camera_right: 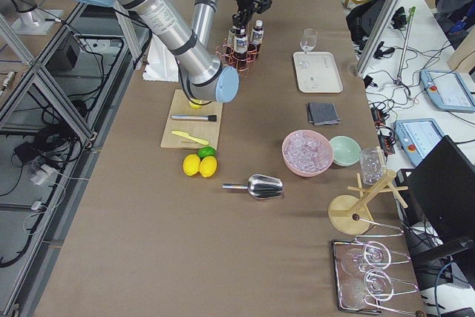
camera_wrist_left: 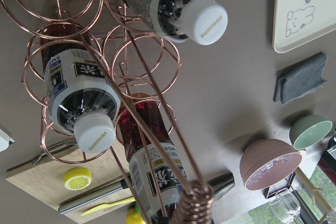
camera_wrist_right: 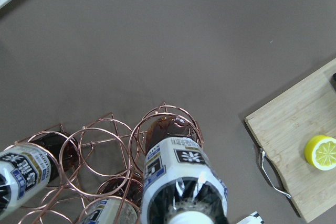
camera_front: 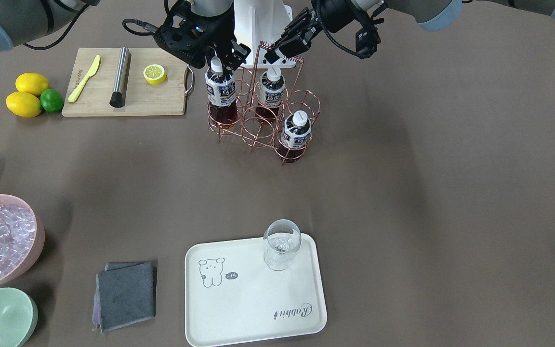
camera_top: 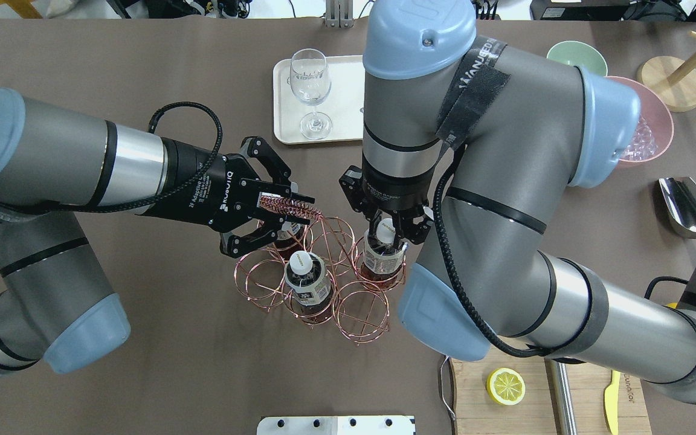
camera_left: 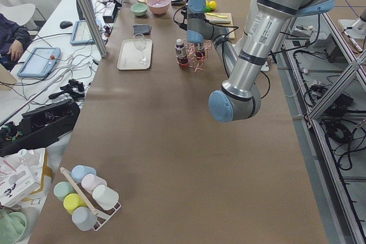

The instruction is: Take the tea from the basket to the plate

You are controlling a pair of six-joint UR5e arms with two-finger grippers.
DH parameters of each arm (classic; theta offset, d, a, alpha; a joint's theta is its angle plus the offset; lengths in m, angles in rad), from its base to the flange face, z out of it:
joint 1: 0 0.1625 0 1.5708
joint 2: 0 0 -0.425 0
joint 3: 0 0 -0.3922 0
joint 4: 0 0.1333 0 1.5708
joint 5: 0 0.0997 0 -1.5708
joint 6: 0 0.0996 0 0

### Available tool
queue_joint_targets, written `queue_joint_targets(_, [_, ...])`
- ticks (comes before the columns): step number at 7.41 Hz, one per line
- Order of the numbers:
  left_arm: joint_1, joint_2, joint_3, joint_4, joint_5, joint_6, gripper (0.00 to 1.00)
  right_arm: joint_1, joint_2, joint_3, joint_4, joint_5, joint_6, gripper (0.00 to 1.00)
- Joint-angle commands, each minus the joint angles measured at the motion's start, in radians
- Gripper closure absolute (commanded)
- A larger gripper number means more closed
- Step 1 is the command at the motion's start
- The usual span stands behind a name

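Tea bottle directly below our right gripper, clenched on its neck; base inside basket ring. Our left gripper clamps wire handle. Risk: label snags ring during lift, dragging basket, toppling neighbouring bottle; neck grip could slip.

The rose-gold copper wire bottle carrier is bare polished metal, and its rings and coiled handle catch the light. At its left in the front-facing view, the small plastic bottle of dark brown tea has clear glossy walls, a shiny printed label and a smooth white cap. The near cream-white rectangular tray looks smooth with a soft sheen, and the clear drinking glass on it is glossy. The brown table covering is matt. The far-left wooden cutting board shows pale grain, and the steel cylinder on it looks brushed. The folded grey cloth is woven and dull.
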State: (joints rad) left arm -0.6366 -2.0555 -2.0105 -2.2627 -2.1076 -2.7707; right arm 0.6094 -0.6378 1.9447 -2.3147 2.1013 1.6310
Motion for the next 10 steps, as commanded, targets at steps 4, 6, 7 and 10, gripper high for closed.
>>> queue_joint_targets(4, [-0.002,0.0,0.001,0.0,0.0,-0.001,1.0,0.105,0.099,-0.004,-0.186,-0.057,-0.277,1.0])
queue_joint_targets(6, [-0.008,-0.002,-0.002,0.002,-0.002,-0.003,1.0,0.203,0.101,-0.047,-0.184,0.007,-0.388,1.0])
queue_joint_targets(7, [-0.008,-0.005,-0.004,0.003,-0.002,-0.004,1.0,0.237,0.101,-0.059,-0.181,0.026,-0.433,1.0])
queue_joint_targets(10, [-0.04,-0.011,-0.008,0.012,-0.034,-0.009,1.0,0.306,0.102,-0.249,-0.027,0.074,-0.529,1.0])
